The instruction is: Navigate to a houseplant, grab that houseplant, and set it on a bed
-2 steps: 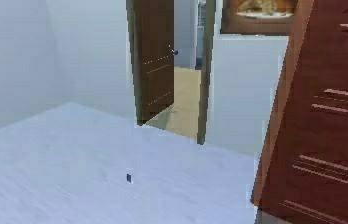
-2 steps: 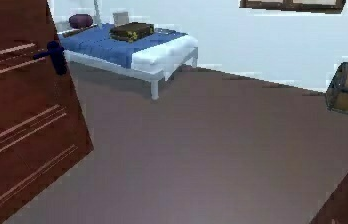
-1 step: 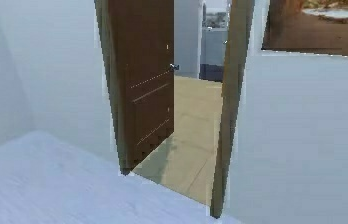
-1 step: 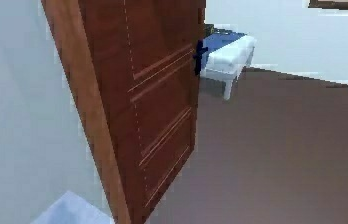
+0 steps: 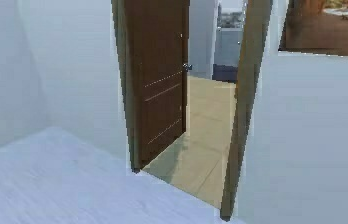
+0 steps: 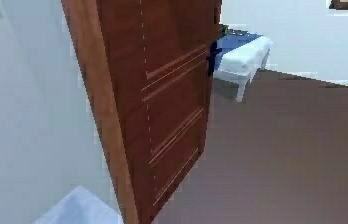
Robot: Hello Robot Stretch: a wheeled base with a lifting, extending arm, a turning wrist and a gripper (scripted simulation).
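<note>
Where the houseplant is standing cannot be told, so I judge the robot to be working on step 1 of 3: searching for it. The gripper's state cannot be told either, so nothing here can be placed against it, and places are given by the views instead.

The bed [image 6: 244,58], the place for the final step, is lying at the arm side view's upper right, white at its near end with something blue on top farther back. It is standing on a brown floor [image 6: 282,150] beyond the door [image 6: 152,100].

In the forward view the door [image 5: 160,75] is standing open, with its knob [image 5: 187,67] facing the doorway [image 5: 210,120]. A tan floor [image 5: 197,150] is running on through the gap, and a brown post [image 5: 244,110] is bounding the opening on the right. A picture [image 5: 322,25] is hanging on the wall past it.

To do this step well, the base should be turning until the gap sits at the middle of the forward view. It should then be driving straight and slowly, staying equally clear of the door's edge and the post. The gap looks narrow, and clipping either side is the main risk, so any turning is best left until the base is fully through. Once inside, a slow sweep should be made for green foliage, while noting the way back to the bed.
</note>
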